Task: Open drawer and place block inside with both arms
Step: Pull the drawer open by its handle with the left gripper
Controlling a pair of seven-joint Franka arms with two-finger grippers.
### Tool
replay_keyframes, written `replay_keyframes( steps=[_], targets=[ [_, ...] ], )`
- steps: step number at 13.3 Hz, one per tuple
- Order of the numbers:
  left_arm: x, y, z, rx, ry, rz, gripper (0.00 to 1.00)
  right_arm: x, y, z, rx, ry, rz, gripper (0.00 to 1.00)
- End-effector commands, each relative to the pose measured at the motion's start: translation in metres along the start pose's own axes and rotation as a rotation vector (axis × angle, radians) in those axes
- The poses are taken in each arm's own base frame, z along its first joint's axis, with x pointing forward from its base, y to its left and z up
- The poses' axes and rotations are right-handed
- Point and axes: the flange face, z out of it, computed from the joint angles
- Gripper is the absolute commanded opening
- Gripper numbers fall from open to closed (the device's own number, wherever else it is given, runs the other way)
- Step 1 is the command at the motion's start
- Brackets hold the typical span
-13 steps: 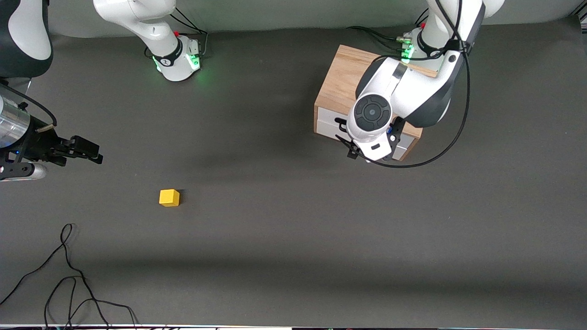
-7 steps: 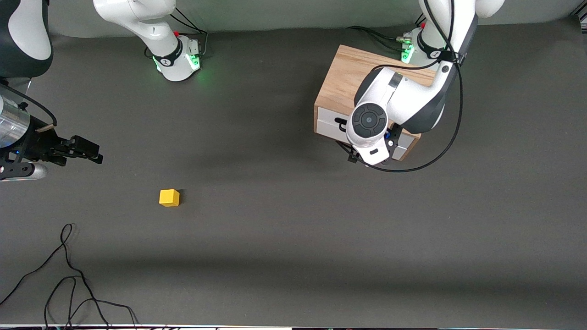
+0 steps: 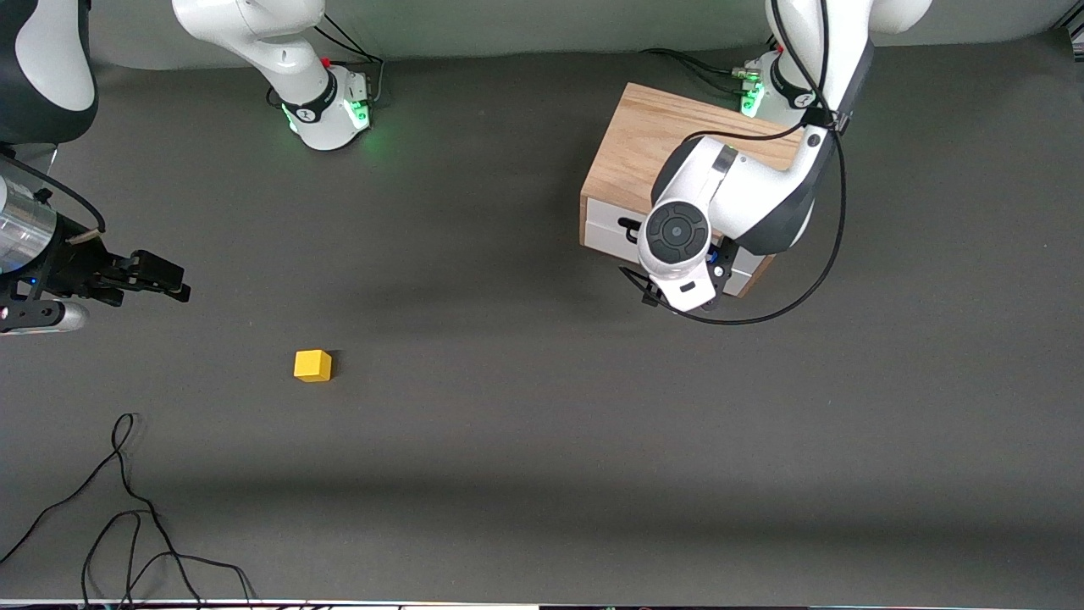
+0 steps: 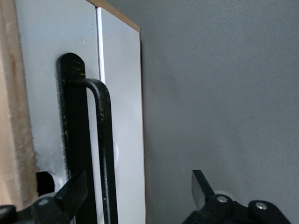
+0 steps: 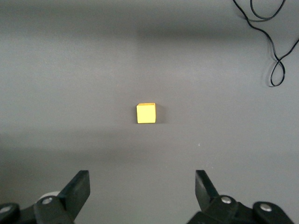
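The light-wood cabinet (image 3: 652, 135) stands near the left arm's base. Its drawer (image 3: 603, 227) is shut, with a white front (image 4: 121, 93) and a black wire handle (image 4: 105, 140). My left gripper (image 4: 138, 186) is open at the drawer front, and the handle bar lies between its fingers without touching them. In the front view the wrist (image 3: 677, 233) hides those fingers. The yellow block (image 3: 312, 365) sits alone on the grey table. My right gripper (image 3: 174, 290) is open and empty, in the air at the right arm's end of the table. The block (image 5: 145, 113) shows ahead of its fingers.
A loose black cable (image 3: 127, 508) lies on the table near the front edge at the right arm's end, and it also shows in the right wrist view (image 5: 273, 51). The right arm's green-lit base (image 3: 330, 110) stands at the table's back edge.
The left arm's wrist has shifted a little down at the drawer front. The right arm and the block have not moved.
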Motion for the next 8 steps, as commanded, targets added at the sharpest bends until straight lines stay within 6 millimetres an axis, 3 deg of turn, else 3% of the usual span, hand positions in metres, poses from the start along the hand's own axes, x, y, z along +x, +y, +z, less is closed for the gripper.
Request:
replay_keyframes(
  steps=[1,8],
  targets=[
    [-0.003,0.001,0.009,0.001,0.023,-0.011,1.00,-0.002,-0.004,-0.008,0.004,0.003,0.011,1.00],
    [-0.003,0.009,0.026,0.012,0.039,-0.006,1.00,-0.002,-0.004,-0.007,0.004,0.002,0.010,1.00]
  ],
)
